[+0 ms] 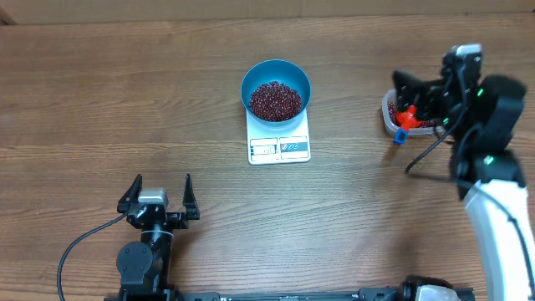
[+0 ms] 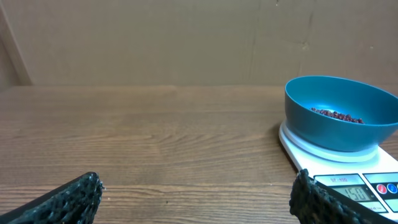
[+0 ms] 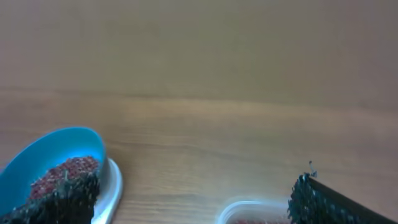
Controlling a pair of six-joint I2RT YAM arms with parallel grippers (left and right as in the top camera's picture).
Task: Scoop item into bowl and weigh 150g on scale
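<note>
Blue bowl (image 1: pixel 250 82) sat on the scale (image 1: pixel 279 148), beans (image 1: pixel 276 100) heaped inside | weighing looked nearly done, we could not read the display (image 2: pixel 357 193) firmly | left pincer (image 1: pixel 162 181) open and empty, raised above the surface (image 1: pixel 84 100) | right pincer (image 3: pixel 194 198) open above the tub (image 1: pixel 387 114), holding nothing

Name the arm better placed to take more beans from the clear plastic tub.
Right. The right gripper, open, hovers over the clear rounded plastic tub at the wooden table's right side. The left gripper, also open and empty, sits far off to the left of the round blue bowl.
</note>
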